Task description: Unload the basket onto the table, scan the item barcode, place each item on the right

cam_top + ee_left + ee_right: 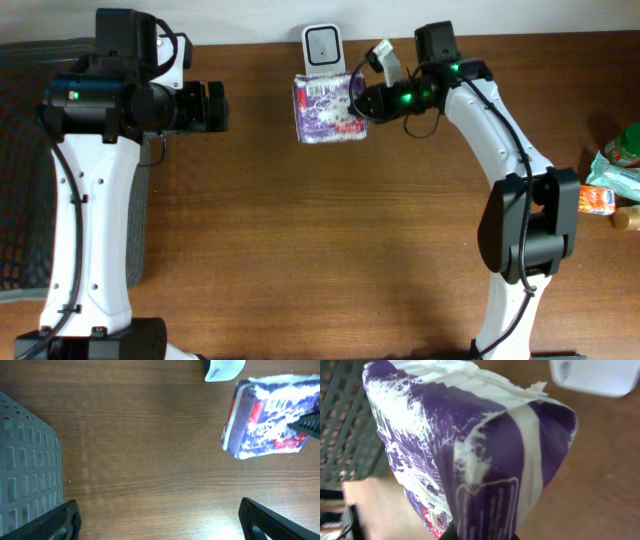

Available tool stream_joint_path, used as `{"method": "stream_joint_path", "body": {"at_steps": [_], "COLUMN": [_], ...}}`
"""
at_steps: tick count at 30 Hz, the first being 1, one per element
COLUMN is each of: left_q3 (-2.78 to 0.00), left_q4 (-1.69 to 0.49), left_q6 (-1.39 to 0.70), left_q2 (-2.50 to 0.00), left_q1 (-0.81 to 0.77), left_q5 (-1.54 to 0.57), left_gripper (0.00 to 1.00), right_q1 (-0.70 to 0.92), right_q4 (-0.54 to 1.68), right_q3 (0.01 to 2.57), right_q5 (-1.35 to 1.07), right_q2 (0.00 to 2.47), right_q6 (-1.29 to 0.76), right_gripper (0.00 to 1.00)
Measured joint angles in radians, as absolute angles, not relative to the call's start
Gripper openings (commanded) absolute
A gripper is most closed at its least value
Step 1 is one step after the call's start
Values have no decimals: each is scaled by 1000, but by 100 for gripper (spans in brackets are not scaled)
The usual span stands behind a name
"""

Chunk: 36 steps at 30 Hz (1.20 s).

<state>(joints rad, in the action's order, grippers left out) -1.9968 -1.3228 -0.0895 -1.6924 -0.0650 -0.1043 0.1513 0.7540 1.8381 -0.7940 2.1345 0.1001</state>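
Nearest the bases, at the right edge of the table (pixel 300 250), there's a few snacks (pixel 612 185), well apart from the action, so ignore those. The basket (pixel 15 180) runs down the left side, nothing to do w/ this step afaict.

Further out, the left tool (pixel 215 107) is spread wide, holding nothing, well apart from the pack. The right tool (pixel 357 100) is clamped onto the right edge of the pack (pixel 328 108), the purple/white crinkly one. On the right wrist cam it fills the frame w/ table showing behind it, so imo it's lifted, not resting, but can't be 100% sure.

Farthest is the scanner (pixel 322 47) at the back edge. From above, the pack's far edge sits right at the scanner's foot, touching or just overlapping, can't tell which.

What could go wrong imo:
- grip is on a soft film edge only, so the pack can sag, twist or slip out if the arm moves quick
- it's so close to the scanner that a push fwd could shove it or tip it
- there's a white label patch on top, it's the barcode. If the code faces up and not at the scanner window, no read
- wrinkles + glare on the film = misread even if aimed ok
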Motion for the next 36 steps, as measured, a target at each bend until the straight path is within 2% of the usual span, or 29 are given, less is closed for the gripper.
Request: {"method": "stream_joint_path", "body": {"at_steps": [28, 30, 34, 36], "left_q3": [-1997, -1997, -1997, -1997], "left_q4": [-1323, -1323, -1322, -1323], "left_q6": [-90, -90, -89, -90], "left_q2": [-1692, -1692, -1692, -1692], "left_q1": [-65, -65, -65, -65], "left_q5": [-105, -105, -105, -105], "left_gripper": [99, 99, 99, 99], "right_q1": [151, 151, 151, 151], "right_q4": [840, 886, 1103, 1131], "right_q3": [1840, 1843, 1850, 1850], "right_q5": [-744, -675, -383, -337], "right_q2": [2135, 2135, 2134, 2134], "right_q6": [24, -28, -160, -176], "right_gripper": [4, 4, 4, 4]}}
